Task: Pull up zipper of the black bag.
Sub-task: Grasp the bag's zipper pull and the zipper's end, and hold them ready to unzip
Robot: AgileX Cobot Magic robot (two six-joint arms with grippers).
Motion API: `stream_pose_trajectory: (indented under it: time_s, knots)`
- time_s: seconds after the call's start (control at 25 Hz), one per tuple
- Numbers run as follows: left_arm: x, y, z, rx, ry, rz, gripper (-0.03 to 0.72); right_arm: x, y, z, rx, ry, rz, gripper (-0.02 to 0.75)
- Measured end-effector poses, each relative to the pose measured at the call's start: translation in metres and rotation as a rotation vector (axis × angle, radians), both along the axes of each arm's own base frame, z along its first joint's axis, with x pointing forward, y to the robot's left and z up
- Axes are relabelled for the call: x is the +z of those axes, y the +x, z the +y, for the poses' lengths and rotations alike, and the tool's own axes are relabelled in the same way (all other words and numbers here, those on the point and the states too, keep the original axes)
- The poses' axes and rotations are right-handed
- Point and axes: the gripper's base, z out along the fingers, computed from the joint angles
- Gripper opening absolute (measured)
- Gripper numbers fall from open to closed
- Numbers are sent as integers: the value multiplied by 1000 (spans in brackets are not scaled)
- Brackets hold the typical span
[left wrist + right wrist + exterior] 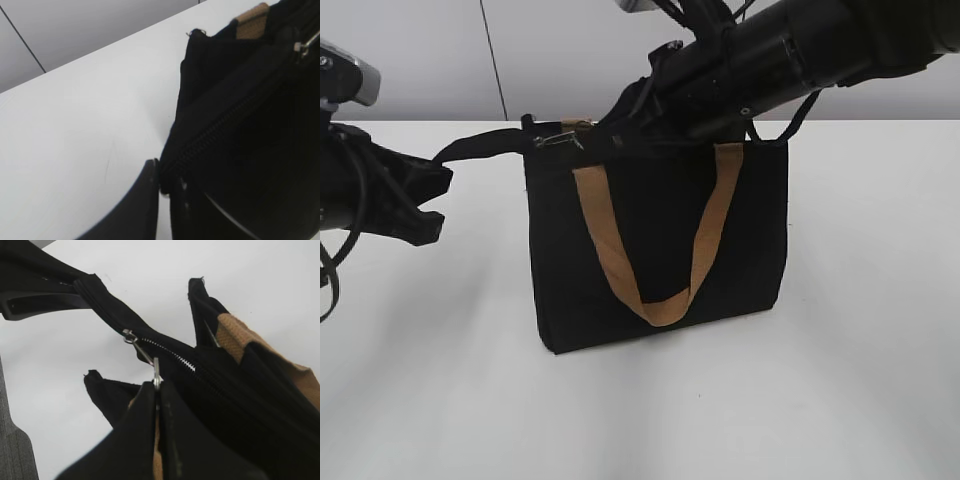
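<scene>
Both grippers (pixel 157 390) on bag (pixel 660 230) top edge

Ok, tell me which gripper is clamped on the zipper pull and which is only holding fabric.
The right gripper pinches the silver zipper pull tab. The left gripper only holds the black bag by its black fabric end tail, away from any metal.

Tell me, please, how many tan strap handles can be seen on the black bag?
2. One tan handle hangs in a loop down the front face of the black bag. The second tan handle shows at the top opening in the right wrist view; most of it is hidden.
</scene>
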Motion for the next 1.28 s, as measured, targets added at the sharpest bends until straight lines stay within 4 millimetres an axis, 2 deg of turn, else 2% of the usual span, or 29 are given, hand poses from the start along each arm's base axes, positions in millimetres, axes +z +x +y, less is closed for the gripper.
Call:
stream_pose_trajectory:
  time_s: [0.2, 0.36, 0.68, 1.12, 1.28]
  knots:
    - [-2, -1, 1, 7, 13, 17, 20, -4, -1, -4, 19, -60, -1, -1]
    - [-3, -1, 2, 12, 21, 27, 20, -5, 4, -15, -10, -75, 29, -1]
    - [-3, -1, 2, 13, 25, 32, 20, 8, 12, -55, -64, -56, 56, -1]
    - [-4, -1, 2, 16, 29, 38, 20, 6, 27, -125, -214, -39, 172, -1]
    - [-4, -1, 3, 17, 31, 40, 20, 7, 27, -133, -235, -34, 185, -1]
